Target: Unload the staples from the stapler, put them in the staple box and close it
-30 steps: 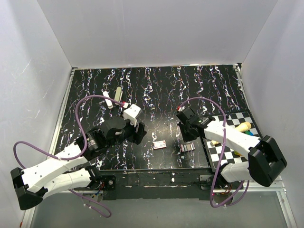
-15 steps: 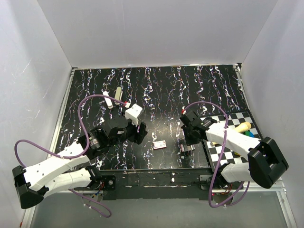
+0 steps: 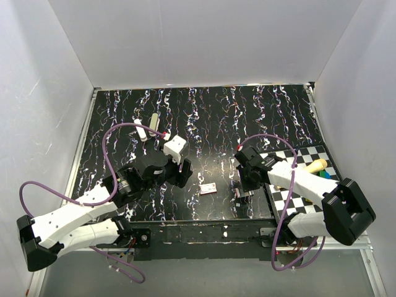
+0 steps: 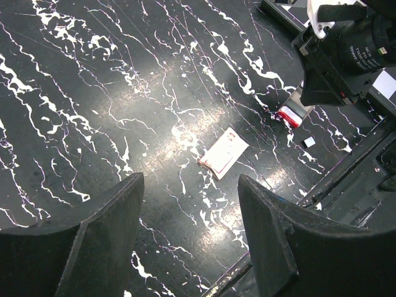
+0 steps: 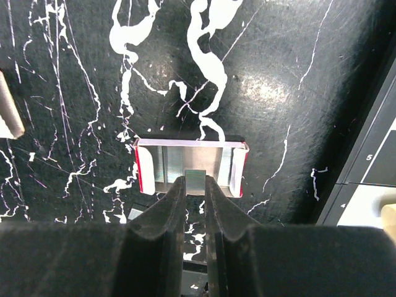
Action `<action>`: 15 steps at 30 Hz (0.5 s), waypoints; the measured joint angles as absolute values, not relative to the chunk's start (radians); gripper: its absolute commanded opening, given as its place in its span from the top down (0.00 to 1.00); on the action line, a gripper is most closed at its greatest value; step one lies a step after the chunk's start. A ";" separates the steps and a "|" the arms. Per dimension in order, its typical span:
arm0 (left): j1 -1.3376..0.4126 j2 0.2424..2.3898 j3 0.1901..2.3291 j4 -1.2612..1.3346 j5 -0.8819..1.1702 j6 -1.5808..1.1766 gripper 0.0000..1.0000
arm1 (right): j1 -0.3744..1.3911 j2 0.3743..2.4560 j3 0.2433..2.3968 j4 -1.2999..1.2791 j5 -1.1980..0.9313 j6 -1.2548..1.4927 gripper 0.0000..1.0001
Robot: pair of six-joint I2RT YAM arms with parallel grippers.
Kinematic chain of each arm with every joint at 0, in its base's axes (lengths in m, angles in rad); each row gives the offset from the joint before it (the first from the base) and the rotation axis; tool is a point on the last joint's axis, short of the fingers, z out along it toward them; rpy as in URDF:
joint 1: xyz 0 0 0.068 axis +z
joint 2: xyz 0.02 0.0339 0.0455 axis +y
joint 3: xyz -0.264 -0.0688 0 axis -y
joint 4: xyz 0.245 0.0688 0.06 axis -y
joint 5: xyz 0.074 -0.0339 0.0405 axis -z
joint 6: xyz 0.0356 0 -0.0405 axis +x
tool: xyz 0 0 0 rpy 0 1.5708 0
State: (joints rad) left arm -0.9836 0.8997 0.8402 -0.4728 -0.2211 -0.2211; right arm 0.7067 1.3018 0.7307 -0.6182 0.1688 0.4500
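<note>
My right gripper (image 5: 195, 180) is shut on a short silver strip of staples (image 5: 195, 175). It holds the strip at the near rim of an open red-and-white staple box (image 5: 162, 162) that lies on the black marbled table. In the top view the right gripper (image 3: 244, 184) covers most of that box (image 3: 242, 195). My left gripper (image 4: 190, 180) is open and empty above the table, near the middle front (image 3: 184, 175). Two pale finger-length pieces lie at the far left, one whiter (image 3: 141, 130) and one beige (image 3: 153, 119). I cannot tell which is the stapler.
A flat pink-edged card or lid (image 4: 224, 153) (image 3: 208, 189) lies between the grippers. A checkered board (image 3: 309, 154) at the right holds a wooden piece (image 3: 317, 165) and a cream thing (image 3: 280, 184) partly under the right arm. White walls surround the table.
My right gripper has moved toward the near edge and down onto the staple box. My left gripper has shifted slightly to the right and stays open.
</note>
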 measured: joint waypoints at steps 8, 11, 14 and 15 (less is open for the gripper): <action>-0.984 0.903 0.840 -0.470 -0.221 -0.221 0.38 | 0.707 1.304 0.722 -0.615 0.160 0.457 0.81; -0.984 0.903 0.840 -0.470 -0.221 -0.221 0.38 | 0.706 1.311 0.722 -0.606 0.160 0.459 0.79; -0.984 0.903 0.840 -0.470 -0.221 -0.221 0.38 | 0.706 1.325 0.722 -0.602 0.160 0.461 0.77; -0.984 0.904 0.840 -0.470 -0.221 -0.221 0.38 | 0.706 1.329 0.722 -0.602 0.160 0.461 0.77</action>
